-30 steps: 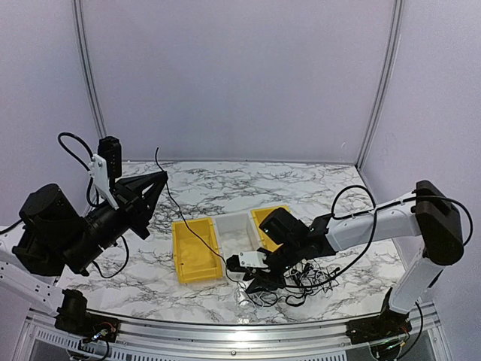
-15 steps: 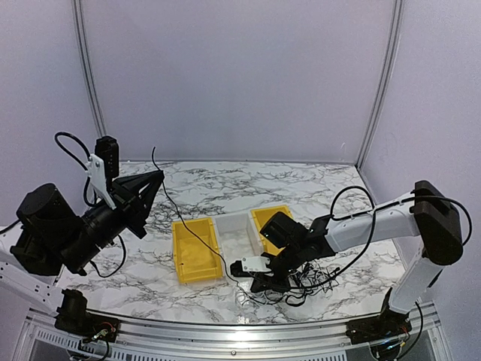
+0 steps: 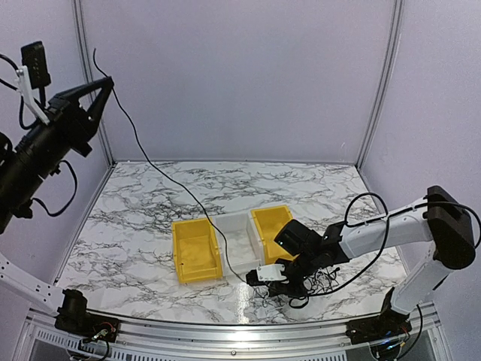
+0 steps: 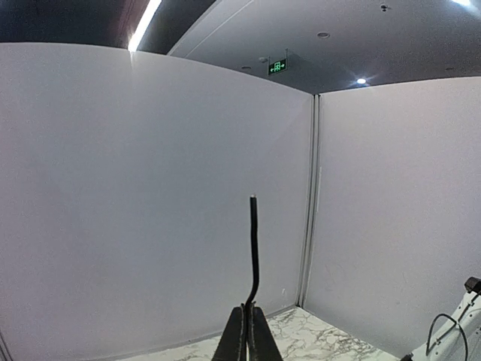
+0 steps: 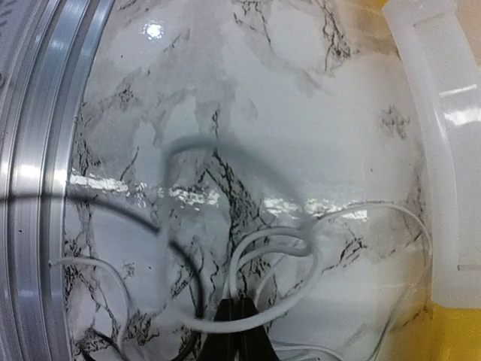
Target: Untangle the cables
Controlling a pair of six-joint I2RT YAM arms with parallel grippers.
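The cables (image 3: 310,281) lie in a tangle on the marble near the front right. One black cable (image 3: 173,184) runs in a loose curve from that tangle up to my left gripper (image 3: 105,81), raised high at the left and shut on it. In the left wrist view the black cable's end (image 4: 253,248) sticks up past the closed left gripper (image 4: 247,305). My right gripper (image 3: 275,279) is low on the table at the tangle's left edge. The right wrist view shows the right gripper (image 5: 235,299) shut on a looping whitish cable (image 5: 310,249), with a black cable (image 5: 194,274) beside it.
Three bins stand side by side mid-table: a yellow bin (image 3: 180,248), a clear bin (image 3: 225,226) and a second yellow bin (image 3: 259,233). The clear bin's rim (image 5: 443,150) is just behind and left of my right gripper. The table's metal front rail (image 5: 30,150) runs close in front of it.
My left arm has swung from well above the table to higher up at the left, drawing the black cable up. My right gripper has shut and shifted a little right along the table.
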